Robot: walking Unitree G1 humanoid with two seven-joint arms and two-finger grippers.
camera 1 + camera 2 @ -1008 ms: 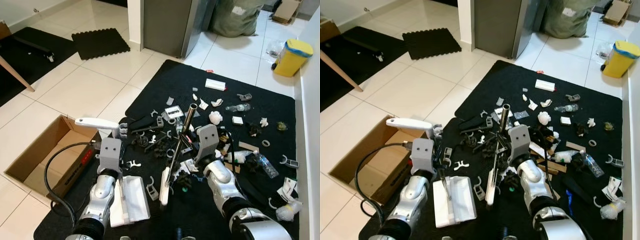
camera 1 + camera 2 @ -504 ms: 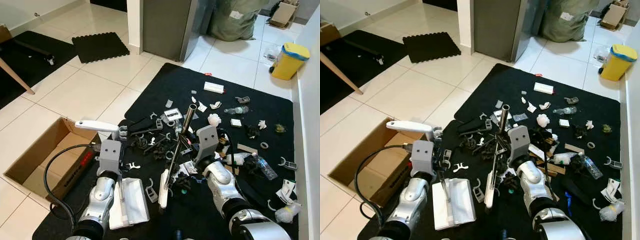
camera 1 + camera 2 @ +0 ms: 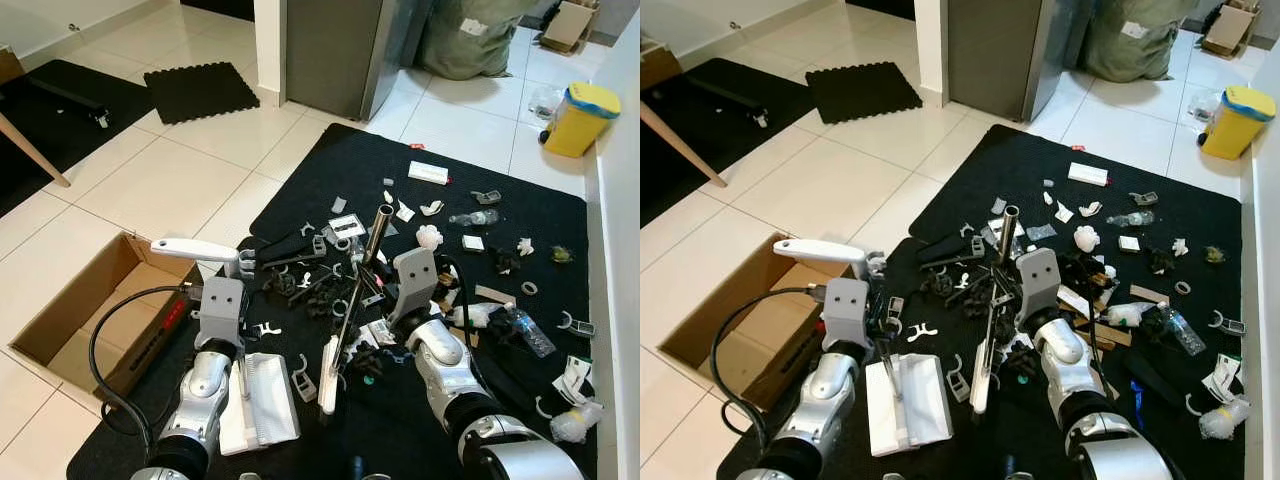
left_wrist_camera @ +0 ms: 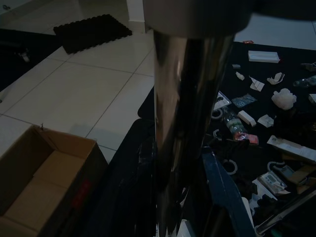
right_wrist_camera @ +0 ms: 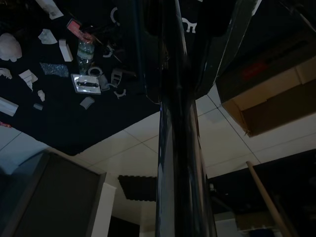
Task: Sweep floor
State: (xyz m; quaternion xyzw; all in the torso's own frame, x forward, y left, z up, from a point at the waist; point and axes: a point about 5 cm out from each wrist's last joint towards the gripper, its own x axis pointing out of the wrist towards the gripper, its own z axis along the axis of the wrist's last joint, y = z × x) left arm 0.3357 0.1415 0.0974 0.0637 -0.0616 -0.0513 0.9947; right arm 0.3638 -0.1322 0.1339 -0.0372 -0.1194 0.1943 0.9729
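Gripping a metal broom pole (image 3: 362,281), the right gripper (image 3: 352,345) has its black fingers (image 5: 148,47) closed around the shaft, which rises slanted from a white brush head (image 3: 328,375) resting on the black mat (image 3: 330,165). The left gripper (image 3: 240,375) holds the upright handle (image 4: 187,113) of a white dustpan (image 3: 258,402), fingers clamped on either side of the dark tube; the pan lies flat on the mat just beside the brush head, on the robot's left. A white grip (image 3: 195,248) tops the dustpan handle above the left wrist. Ahead of both tools, scattered litter (image 3: 440,250) covers the mat: white scraps, grey clips, a plastic bottle (image 3: 528,328), small boxes. An open cardboard box (image 3: 85,310) sits on the white tiles (image 3: 160,180) at the mat's left edge. Farther off stand a yellow bin (image 3: 582,115), a grey cabinet (image 3: 330,50) and a small dark foam mat (image 3: 200,88).
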